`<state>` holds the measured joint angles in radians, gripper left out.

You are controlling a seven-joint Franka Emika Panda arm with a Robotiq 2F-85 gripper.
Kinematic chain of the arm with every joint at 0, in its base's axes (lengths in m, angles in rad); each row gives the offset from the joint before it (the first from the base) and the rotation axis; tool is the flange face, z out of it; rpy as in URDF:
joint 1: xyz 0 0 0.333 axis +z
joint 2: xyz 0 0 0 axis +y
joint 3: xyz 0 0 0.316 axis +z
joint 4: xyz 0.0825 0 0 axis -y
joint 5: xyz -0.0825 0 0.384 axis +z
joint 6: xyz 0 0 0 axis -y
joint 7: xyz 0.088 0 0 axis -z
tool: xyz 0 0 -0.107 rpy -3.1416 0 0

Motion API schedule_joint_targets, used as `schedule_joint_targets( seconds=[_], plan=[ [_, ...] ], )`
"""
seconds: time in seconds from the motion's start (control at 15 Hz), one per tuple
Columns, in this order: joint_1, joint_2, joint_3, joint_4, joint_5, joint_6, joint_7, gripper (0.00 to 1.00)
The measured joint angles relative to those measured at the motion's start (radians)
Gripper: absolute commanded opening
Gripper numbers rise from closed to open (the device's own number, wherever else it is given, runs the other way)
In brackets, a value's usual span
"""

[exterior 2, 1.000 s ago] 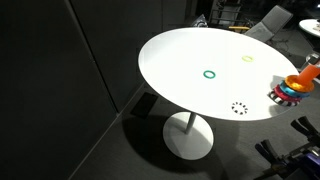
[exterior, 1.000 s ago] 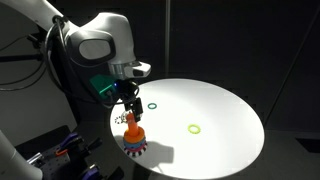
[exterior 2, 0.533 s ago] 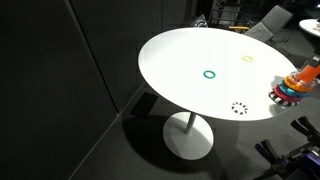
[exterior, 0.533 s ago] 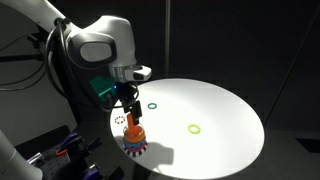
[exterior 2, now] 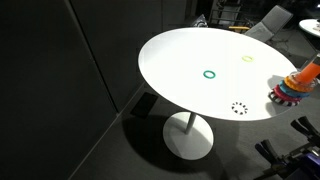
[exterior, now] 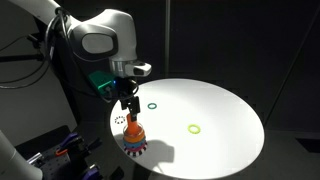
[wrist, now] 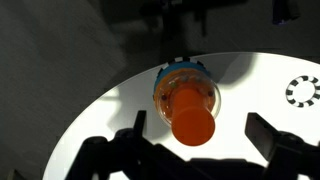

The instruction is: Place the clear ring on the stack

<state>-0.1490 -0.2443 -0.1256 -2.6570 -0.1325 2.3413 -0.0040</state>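
The stack (exterior: pixel 133 136) stands at the edge of the white round table (exterior: pixel 225 105), an orange cone peg over coloured rings; it also shows in an exterior view (exterior 2: pixel 296 86) and in the wrist view (wrist: pixel 188 100). My gripper (exterior: pixel 128 103) hangs right above the peg, open and empty, with a finger on each side of the peg in the wrist view (wrist: pixel 197 135). The black-and-white ring (exterior: pixel 121 120) lies flat on the table beside the stack, a dashed dark outline, also in an exterior view (exterior 2: pixel 239 108) and at the right of the wrist view (wrist: pixel 301 91).
A dark green ring (exterior: pixel 152 105) (exterior 2: pixel 209 74) and a yellow-green ring (exterior: pixel 194 128) (exterior 2: pixel 247 59) lie flat further in on the table. The stack and black-and-white ring sit close to the table's edge. Dark surroundings, chairs beyond the table.
The arm has risen slightly above the stack. The clear ring has dropped onto the stack; the other rings have not moved.
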Motion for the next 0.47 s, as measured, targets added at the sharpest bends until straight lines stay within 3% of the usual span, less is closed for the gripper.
schedule_joint_targets(
  seconds=[0.47],
  plan=[
    [0.033,-0.033,0.014,0.021,0.014,-0.032,0.0,1.0]
  ],
)
